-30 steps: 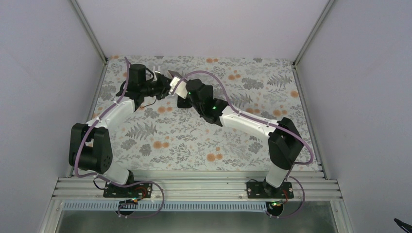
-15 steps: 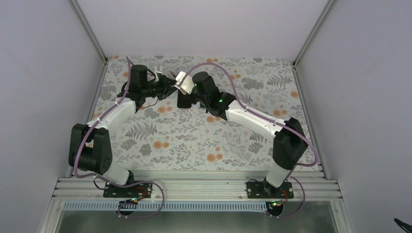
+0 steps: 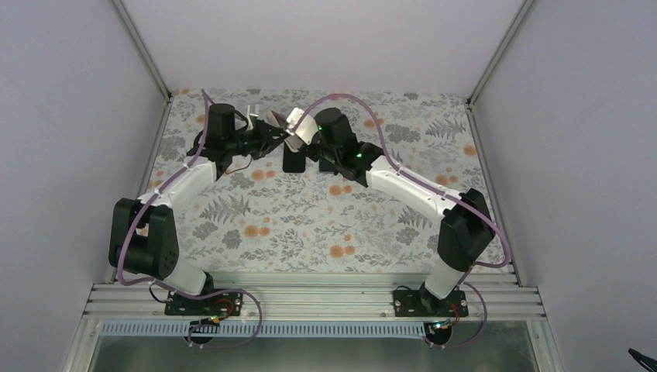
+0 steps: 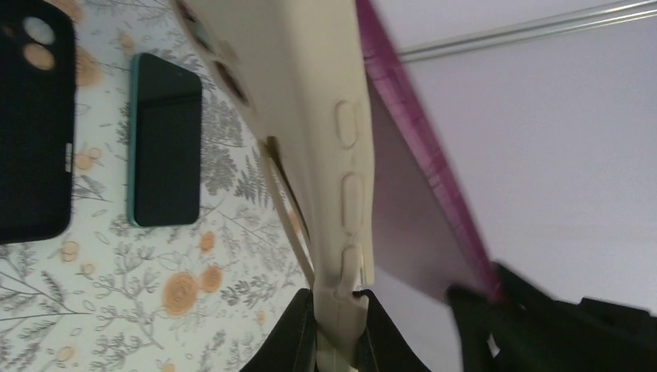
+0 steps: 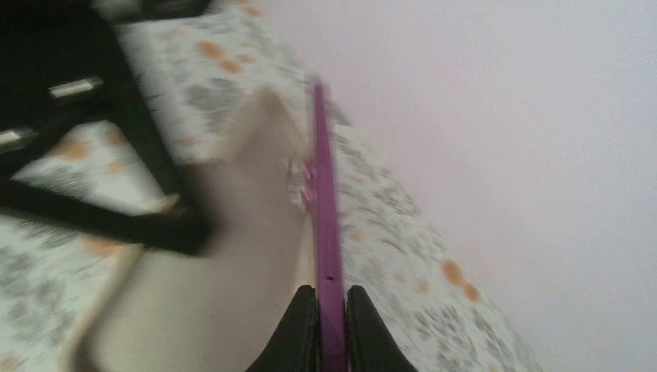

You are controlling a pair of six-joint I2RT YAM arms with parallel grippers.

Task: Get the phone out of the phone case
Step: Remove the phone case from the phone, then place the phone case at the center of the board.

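Both arms meet in the air above the back of the table. My left gripper (image 4: 338,311) is shut on the end of the cream phone case (image 4: 310,116), which has raised side buttons. My right gripper (image 5: 331,298) is shut on the thin edge of the purple phone (image 5: 325,201). In the left wrist view the phone (image 4: 422,201) angles away from the case at the near end and meets it only at the far end. The case (image 5: 232,263) lies just left of the phone in the right wrist view. From above, the left gripper (image 3: 273,134) and right gripper (image 3: 304,133) face each other.
On the floral table below lie a black case (image 4: 31,124) and a teal-edged phone with a dark screen (image 4: 164,139); a dark item (image 3: 294,160) sits under the grippers in the top view. The back wall stands close behind, with side walls left and right.
The right arm has moved slightly right and toward the back wall with the phone. The left arm has barely moved and still holds the case.
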